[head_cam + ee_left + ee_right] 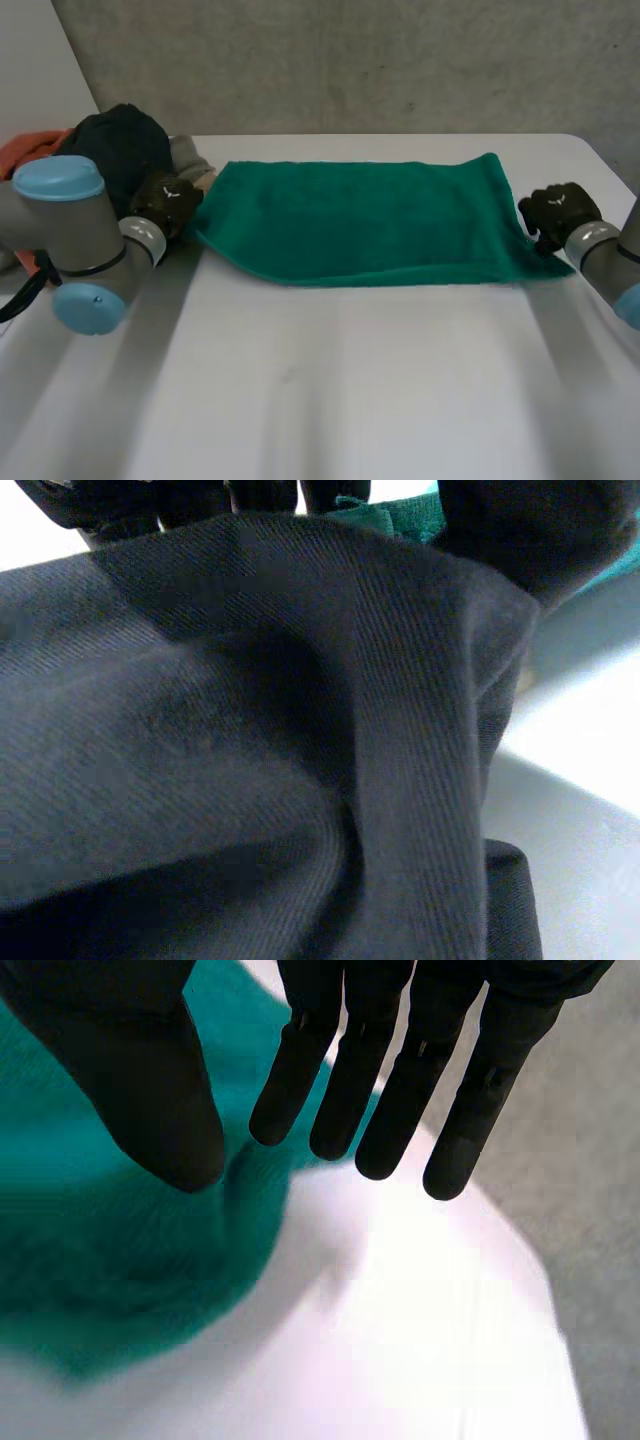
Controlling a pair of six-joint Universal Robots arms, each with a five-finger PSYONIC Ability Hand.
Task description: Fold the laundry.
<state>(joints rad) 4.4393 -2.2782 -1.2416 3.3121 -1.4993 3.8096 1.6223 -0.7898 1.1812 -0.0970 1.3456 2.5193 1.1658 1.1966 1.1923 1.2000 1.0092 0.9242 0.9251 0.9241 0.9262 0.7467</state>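
Note:
A green towel (360,220) lies spread out across the far half of the white table (350,390). My left hand (165,200) sits at the towel's left end, against the pile of clothes. It is closed, and I cannot tell whether it grips the towel. In the left wrist view a dark garment (250,760) lies under the hand (540,530), with a bit of green towel (385,515) by its fingers. My right hand (558,212) is at the towel's right end. Its fingers (380,1110) are straight and apart from the thumb, above the towel's corner (100,1260).
A pile of laundry sits at the back left: a dark garment (120,140), an orange piece (30,150) and a grey piece (190,155). The table's right edge runs close beside my right hand, with grey floor (600,1210) beyond it.

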